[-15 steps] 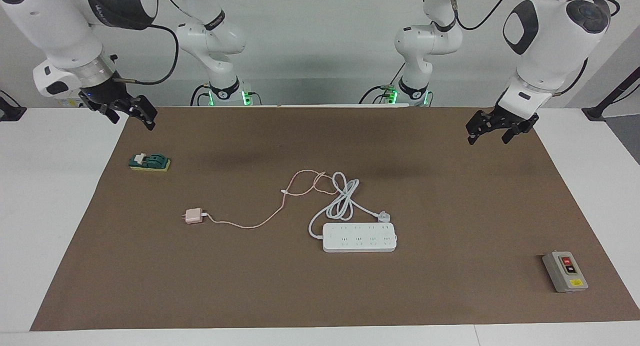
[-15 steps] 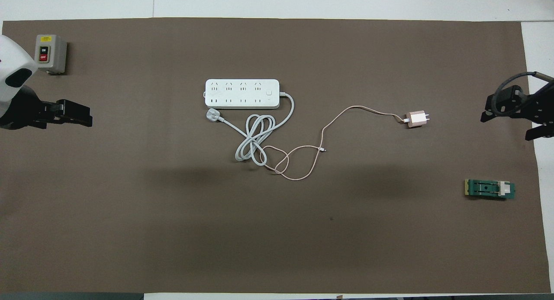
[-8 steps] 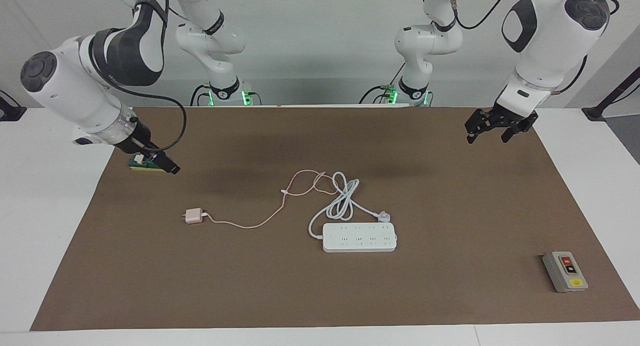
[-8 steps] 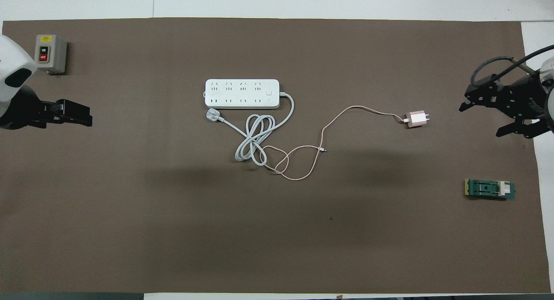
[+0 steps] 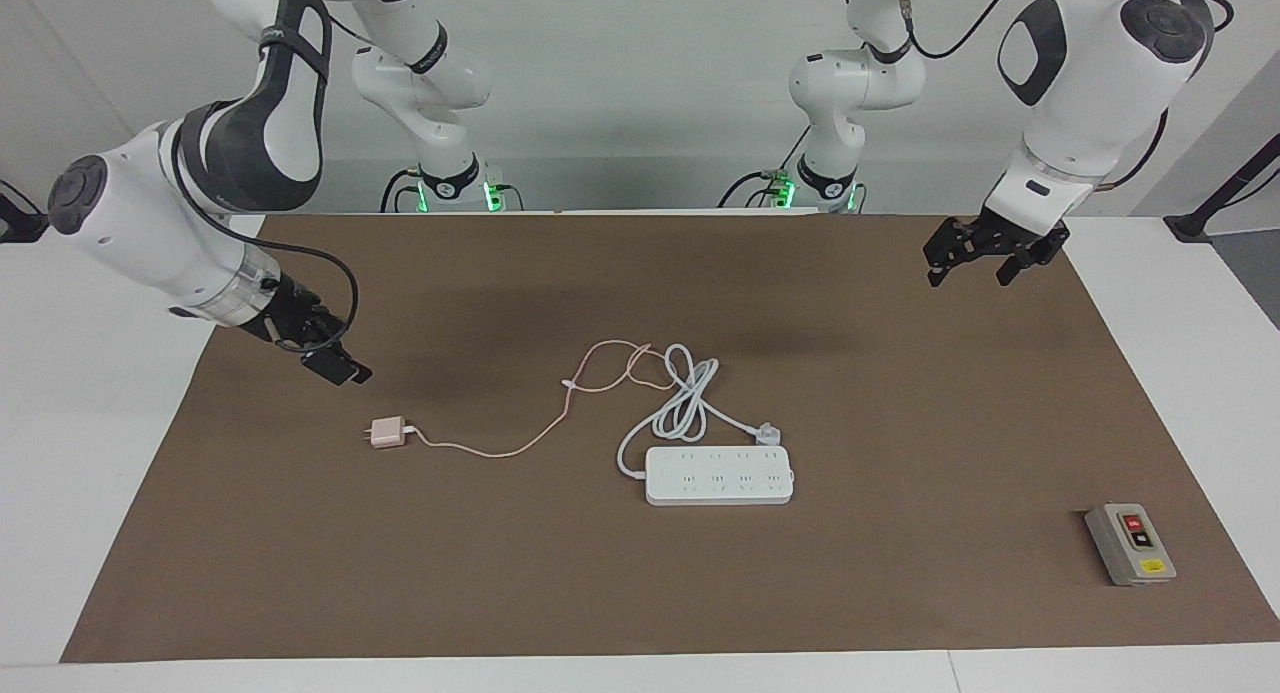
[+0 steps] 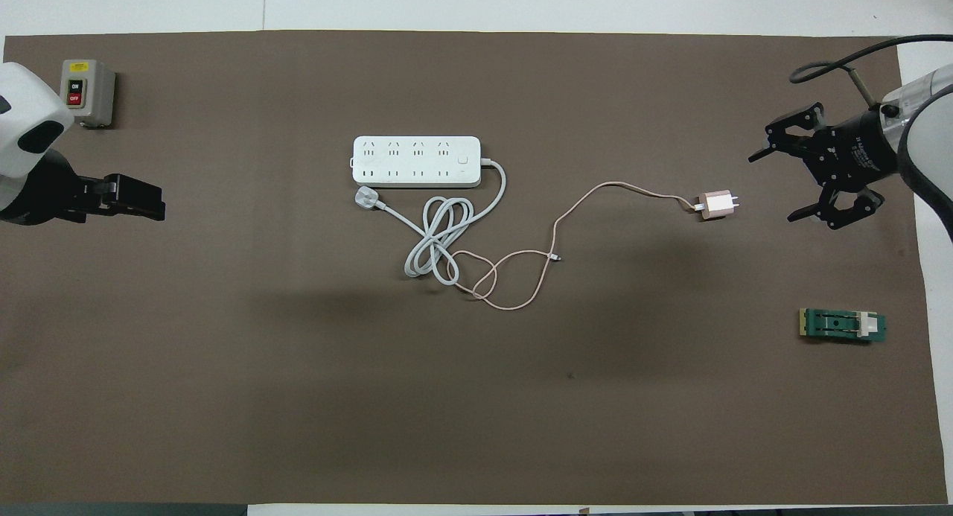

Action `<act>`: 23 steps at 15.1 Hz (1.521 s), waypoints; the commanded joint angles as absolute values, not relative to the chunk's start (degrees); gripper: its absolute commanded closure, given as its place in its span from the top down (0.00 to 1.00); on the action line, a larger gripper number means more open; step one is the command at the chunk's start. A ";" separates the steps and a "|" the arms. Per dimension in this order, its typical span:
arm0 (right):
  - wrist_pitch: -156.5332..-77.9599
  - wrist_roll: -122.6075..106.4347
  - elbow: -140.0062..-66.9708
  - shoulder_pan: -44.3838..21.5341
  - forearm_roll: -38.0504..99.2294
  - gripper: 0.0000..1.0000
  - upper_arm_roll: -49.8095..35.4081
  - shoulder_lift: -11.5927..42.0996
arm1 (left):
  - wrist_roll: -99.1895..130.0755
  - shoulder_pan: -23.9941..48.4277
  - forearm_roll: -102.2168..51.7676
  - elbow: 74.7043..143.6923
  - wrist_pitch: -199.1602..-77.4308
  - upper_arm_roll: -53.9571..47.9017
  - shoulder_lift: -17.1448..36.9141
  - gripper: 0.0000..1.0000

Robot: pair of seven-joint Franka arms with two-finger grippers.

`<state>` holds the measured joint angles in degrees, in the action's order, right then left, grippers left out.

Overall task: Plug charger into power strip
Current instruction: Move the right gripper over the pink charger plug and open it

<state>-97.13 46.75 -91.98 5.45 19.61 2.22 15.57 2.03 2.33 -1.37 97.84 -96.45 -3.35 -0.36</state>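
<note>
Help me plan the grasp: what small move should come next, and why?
Probably bring the right hand down over the charger to straddle its pink body. The hand is open, raised over the mat just short of the charger, which lies unplugged, apart from the power strip. The left hand waits.

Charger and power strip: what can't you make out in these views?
- Charger: its prongs show, but their exact shape is too small to tell in both views.
- Power strip: where the pink cable crosses its cord, which one lies on top is too fine to tell.
- Green block: hidden in the facing view by the right gripper and its wrist.
- Left gripper: the overhead view shows it edge-on, and the frame edge cuts off its arm.
</note>
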 commanded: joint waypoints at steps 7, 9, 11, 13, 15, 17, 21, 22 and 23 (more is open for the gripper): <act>-101.15 48.77 -91.32 8.96 33.29 1.00 4.48 25.92 | 1.50 3.78 -0.88 98.53 -96.24 -3.25 -1.06 1.00; -101.34 50.01 -89.66 8.88 36.29 1.00 5.01 29.25 | 1.67 3.61 -0.88 98.35 -96.07 -3.16 -0.79 1.00; -101.51 51.67 -89.30 8.88 37.17 1.00 5.01 30.93 | 1.32 2.99 -1.14 98.61 -97.03 -3.25 -0.70 1.00; -103.96 51.68 -89.30 9.05 38.32 1.00 5.10 32.16 | 1.32 3.08 -1.49 98.61 -97.38 -3.25 -0.53 1.00; -104.24 51.68 -89.30 9.05 38.76 1.00 5.01 33.04 | 1.32 3.08 -1.49 98.88 -97.30 -3.25 -0.53 1.00; -103.54 51.59 -89.30 9.84 39.46 1.00 5.01 34.36 | 1.23 3.51 -1.49 99.32 -97.21 -3.25 -0.62 1.00; -102.31 48.52 -89.47 10.90 39.46 1.00 4.92 35.16 | 0.71 3.69 -2.20 99.32 -97.38 -3.25 -0.27 1.00; -101.87 48.52 -89.47 10.81 39.46 1.00 4.92 35.24 | 0.27 3.69 -2.20 99.40 -97.73 -3.25 0.35 1.00; -101.08 48.52 -89.47 10.90 39.55 1.00 4.92 35.24 | -0.26 3.69 -2.20 99.40 -97.82 -3.25 0.53 1.00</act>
